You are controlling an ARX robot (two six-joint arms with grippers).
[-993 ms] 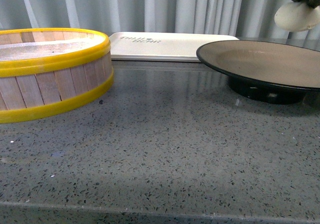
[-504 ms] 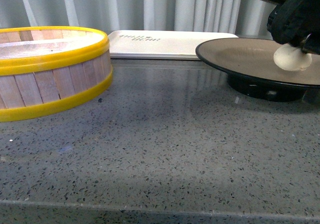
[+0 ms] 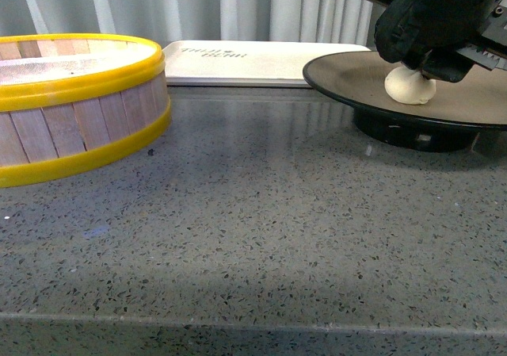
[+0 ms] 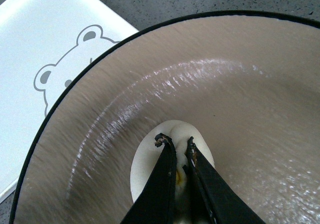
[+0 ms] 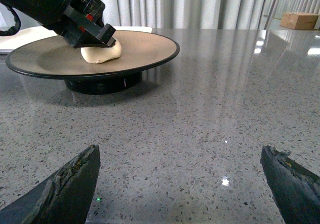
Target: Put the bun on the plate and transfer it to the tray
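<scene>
Grey speckled stone counter (image 3: pixel 261 213), and the bun (image 3: pixel 410 86) is sitting right on the tan inside of the plate (image 3: pixel 341 74), over on the right side of the front view. The left gripper (image 4: pixel 175 143) is down on top of it. Its two black fingers (image 4: pixel 160 184) are really close together with only a thin gap, pinching the top of the bun, and there's off-white dough showing on both sides of them. From the right wrist camera you can see the same thing side-on, with the bun's underside touching the plate.

The right gripper (image 5: pixel 179 156) is nowhere near any of that. It hangs low over bare counter with its fingers (image 5: pixel 75 184) spread wide and nothing between them.

The cream tray (image 3: pixel 253 63) lies flat at the back, just beside the plate. In the left wrist view the plate's black rim cuts across a little bear outline (image 4: pixel 65 69) printed on the tray. A wooden steamer basket (image 3: pixel 79 110) with yellow bands sits on the left, well apart from the plate.
</scene>
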